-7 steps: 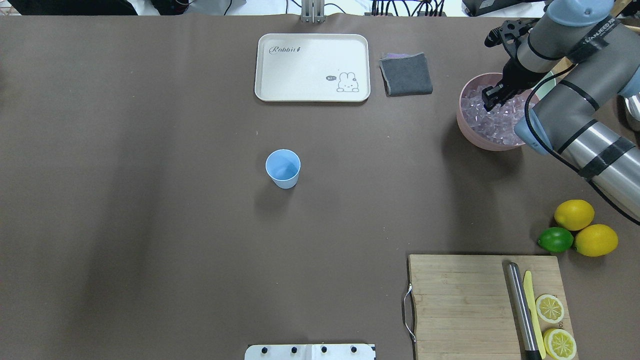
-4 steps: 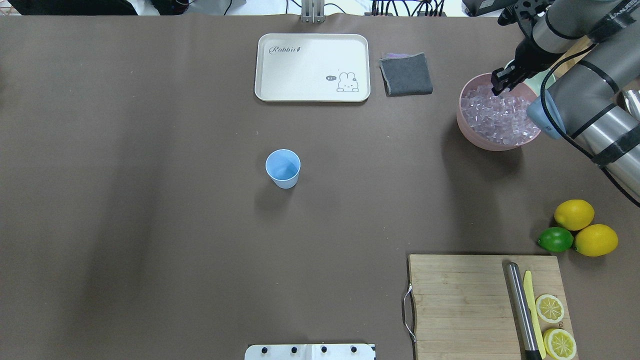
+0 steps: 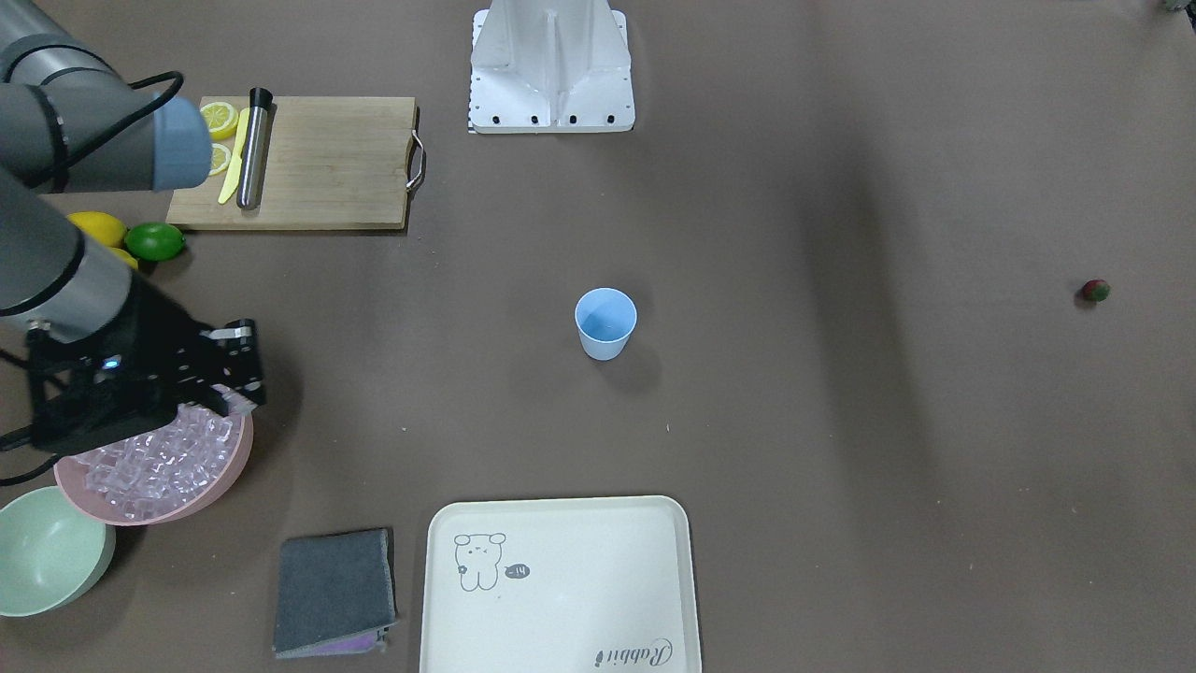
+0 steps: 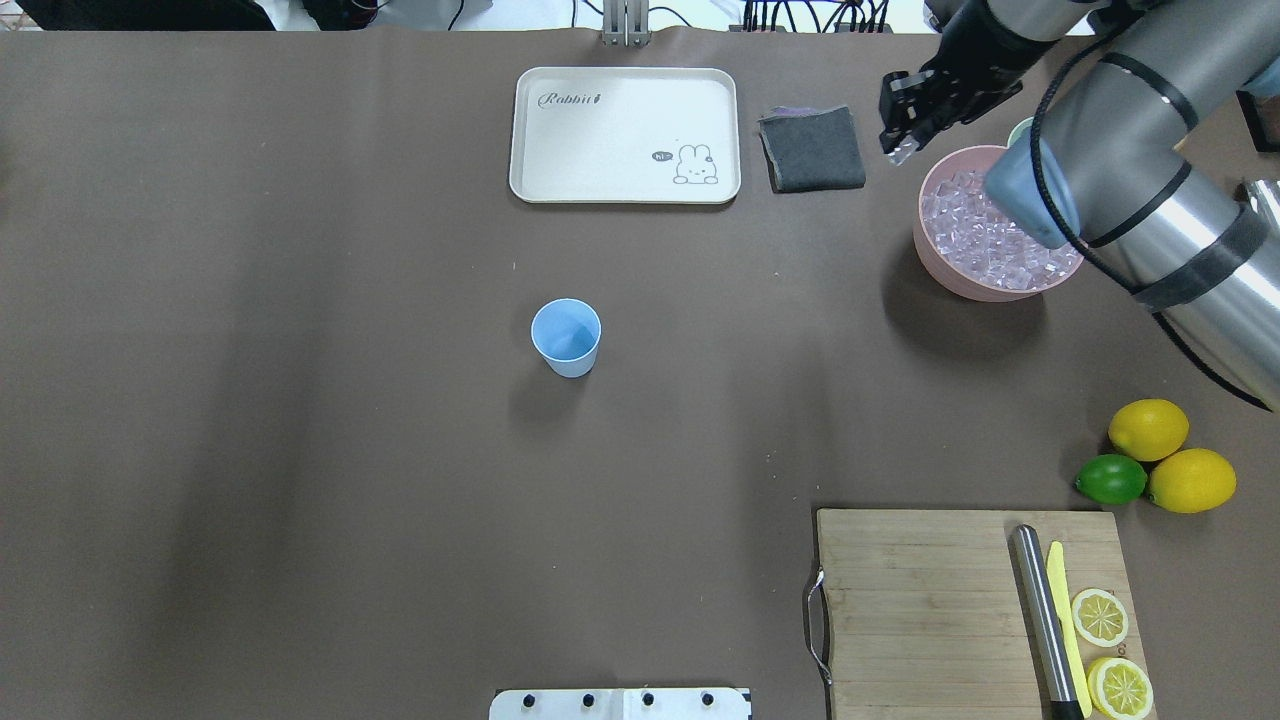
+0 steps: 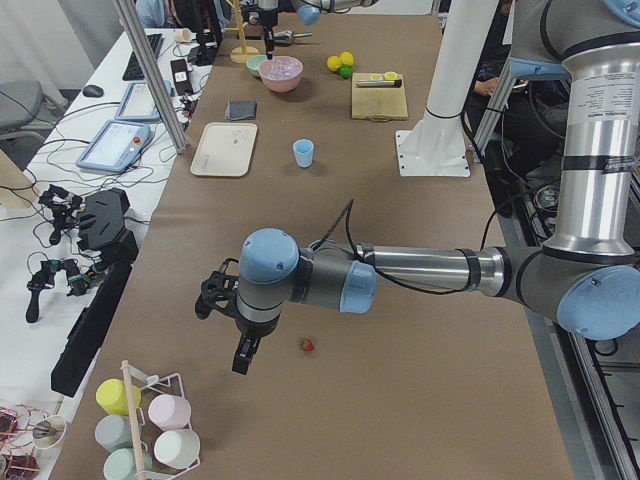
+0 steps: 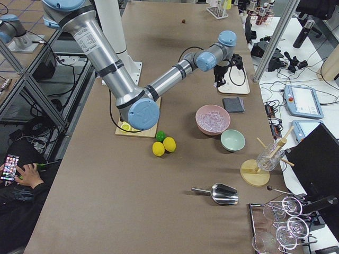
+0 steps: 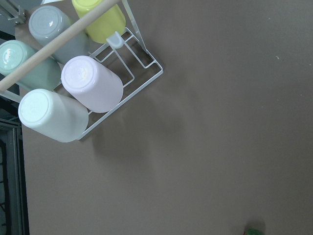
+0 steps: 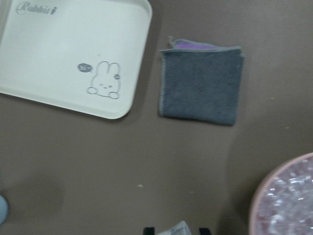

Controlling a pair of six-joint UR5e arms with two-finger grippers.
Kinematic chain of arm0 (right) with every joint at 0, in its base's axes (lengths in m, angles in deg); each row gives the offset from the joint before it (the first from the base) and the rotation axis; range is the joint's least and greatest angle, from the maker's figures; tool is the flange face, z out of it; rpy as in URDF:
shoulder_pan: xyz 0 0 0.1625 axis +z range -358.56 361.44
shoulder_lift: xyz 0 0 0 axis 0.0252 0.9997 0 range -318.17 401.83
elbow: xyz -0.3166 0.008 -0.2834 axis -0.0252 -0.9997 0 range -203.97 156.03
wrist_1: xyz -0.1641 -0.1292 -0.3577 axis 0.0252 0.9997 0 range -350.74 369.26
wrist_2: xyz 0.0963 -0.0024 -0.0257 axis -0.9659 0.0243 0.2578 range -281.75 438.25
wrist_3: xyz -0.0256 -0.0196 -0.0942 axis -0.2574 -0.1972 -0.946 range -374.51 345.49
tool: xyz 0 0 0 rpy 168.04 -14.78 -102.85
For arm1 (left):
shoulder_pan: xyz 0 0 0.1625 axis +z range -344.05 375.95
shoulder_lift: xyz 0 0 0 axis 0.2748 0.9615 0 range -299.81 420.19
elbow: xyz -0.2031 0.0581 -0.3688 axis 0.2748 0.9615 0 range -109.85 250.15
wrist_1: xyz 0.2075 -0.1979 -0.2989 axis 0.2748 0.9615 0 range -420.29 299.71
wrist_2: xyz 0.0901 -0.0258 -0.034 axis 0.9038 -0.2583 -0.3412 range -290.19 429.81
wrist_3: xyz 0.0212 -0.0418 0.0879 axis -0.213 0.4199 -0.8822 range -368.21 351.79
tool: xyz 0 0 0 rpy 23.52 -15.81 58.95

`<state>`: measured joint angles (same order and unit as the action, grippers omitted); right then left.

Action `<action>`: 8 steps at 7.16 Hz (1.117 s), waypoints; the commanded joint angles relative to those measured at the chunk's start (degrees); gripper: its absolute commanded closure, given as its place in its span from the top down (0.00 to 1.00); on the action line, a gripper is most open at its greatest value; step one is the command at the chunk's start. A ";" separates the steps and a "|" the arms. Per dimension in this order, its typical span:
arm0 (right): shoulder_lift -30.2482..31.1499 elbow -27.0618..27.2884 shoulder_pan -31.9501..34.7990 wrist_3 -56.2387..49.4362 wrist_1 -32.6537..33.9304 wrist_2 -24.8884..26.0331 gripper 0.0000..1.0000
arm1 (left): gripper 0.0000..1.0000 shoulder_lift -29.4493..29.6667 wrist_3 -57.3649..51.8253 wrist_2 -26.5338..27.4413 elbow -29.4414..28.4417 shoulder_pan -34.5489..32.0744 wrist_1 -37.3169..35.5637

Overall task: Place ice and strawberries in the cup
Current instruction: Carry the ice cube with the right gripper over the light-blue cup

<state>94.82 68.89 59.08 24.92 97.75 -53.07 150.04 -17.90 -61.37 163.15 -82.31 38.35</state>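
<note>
**Right gripper** [image 4: 902,147]: fingers drawn in to a narrow gap, pinching one ice cube [image 8: 177,229] between the tips. It is held in the air just beside the rim of the pink bowl [image 4: 940,272], on the grey cloth's side.

**Left gripper** [image 5: 241,352]: high over the tabletop's left end. How far its fingers are spread cannot be told.

**Ice** [image 4: 985,240]: a heap too many to count, in the pink bowl by the tabletop's far right corner.

**Cup** [image 4: 566,337]: one, upright, mid-tabletop.

**Strawberry** [image 3: 1095,291]: one, on the tabletop toward the left end, well apart from the cup.

**Mint bowl** [image 3: 47,561]: one, beside the pink bowl.

**Tray** [image 4: 625,135]: one, at the far edge.

**Cloth** [image 4: 812,150]: one, folded, between the tray and the pink bowl.

**Lemons** [image 4: 1148,429]: two whole, with one lime [image 4: 1111,479], clustered by the right edge.

**Cutting board** [image 4: 920,600]: one, at the robot-side right corner. It bears:
- two lemon halves [image 4: 1099,616]
- one yellow knife [image 4: 1062,600]
- one steel cylinder [image 4: 1040,620]

**Rack** [image 7: 142,78]: one, at the left end, holding five tumblers [image 7: 90,83].
</note>
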 commanded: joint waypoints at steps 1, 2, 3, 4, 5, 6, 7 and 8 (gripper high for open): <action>-4.64 0.49 -11.00 20.69 -7.23 5.94 0.00 | 0.98 -0.02 0.03 -0.13 -0.10 0.00 -0.02; -5.60 -0.73 -15.75 27.13 -11.81 10.34 0.00 | 0.98 -0.03 -0.06 -0.13 -0.45 0.00 -0.02; -8.75 -3.70 -19.37 30.41 -12.46 14.73 0.00 | 0.98 -0.03 0.03 -0.13 -0.54 0.00 -0.02; -11.13 -6.52 -22.10 32.27 -12.64 17.56 0.00 | 0.98 -0.03 0.03 -0.13 -0.54 0.00 -0.02; -11.32 -6.81 -23.87 34.21 -13.51 18.72 0.00 | 0.98 -0.03 -0.06 -0.13 -0.80 0.00 -0.02; -11.76 -7.25 -25.63 35.44 -13.70 20.56 0.00 | 0.98 -0.03 -0.06 -0.13 -0.98 0.00 -0.02; -12.11 -8.29 -27.21 35.63 -13.79 22.84 0.00 | 0.98 -0.03 -0.14 -0.13 -1.15 0.00 0.06; -12.64 -8.48 -27.31 35.63 -13.61 23.04 0.00 | 0.98 -0.03 -0.14 -0.13 -1.24 0.00 -0.02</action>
<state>82.79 60.98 32.65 60.23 84.11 -31.20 150.02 -18.02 -61.50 162.06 -82.31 38.36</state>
